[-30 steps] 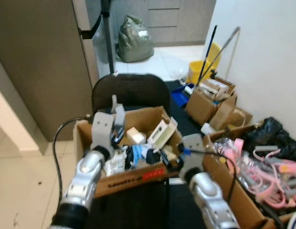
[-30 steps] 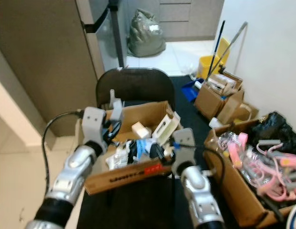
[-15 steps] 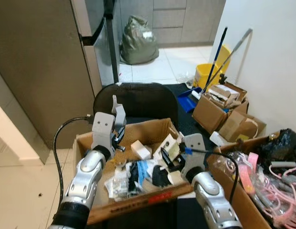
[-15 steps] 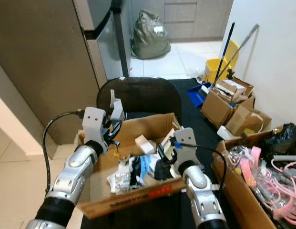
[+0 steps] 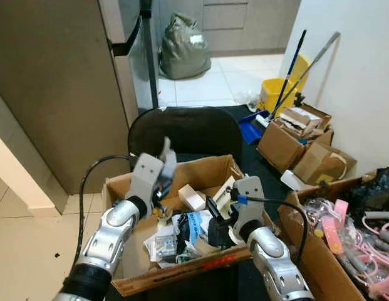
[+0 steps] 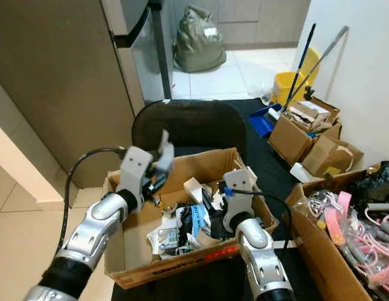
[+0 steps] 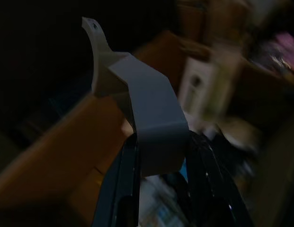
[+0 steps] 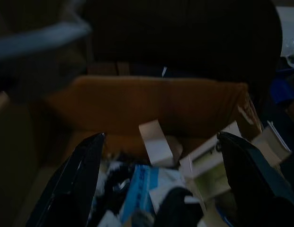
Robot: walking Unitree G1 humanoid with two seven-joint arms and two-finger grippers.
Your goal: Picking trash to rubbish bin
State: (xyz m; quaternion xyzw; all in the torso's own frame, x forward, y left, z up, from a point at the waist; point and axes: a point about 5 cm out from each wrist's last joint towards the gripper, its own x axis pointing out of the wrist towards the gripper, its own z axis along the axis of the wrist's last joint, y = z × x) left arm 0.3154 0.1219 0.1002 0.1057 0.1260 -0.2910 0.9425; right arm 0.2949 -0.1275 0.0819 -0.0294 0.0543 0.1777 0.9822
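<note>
A cardboard box of mixed trash sits on a black chair directly before the robot. Its contents are a jumble: a small white carton, blue-and-white wrappers and dark scraps that are too tangled to name singly.

The left gripper hovers over the box's rear left corner, holding a bent grey strip of card or plastic pinched between its black fingers. In the left wrist view this strip rises well beyond the fingertips and blocks much of the scene behind it, which is dark and smeared. The strip's lower end shows between the fingers.

The right gripper is poised over the box's right half with its fingers spread wide apart and nothing between them. From the head views one of its black fingers shows plainly, out to the tip.

To the right, a second box of pink items is cut off by the frame edge. Behind stand smaller cartons, a yellow mop bucket and a stuffed green sack. No rubbish bin can be identified with certainty.
</note>
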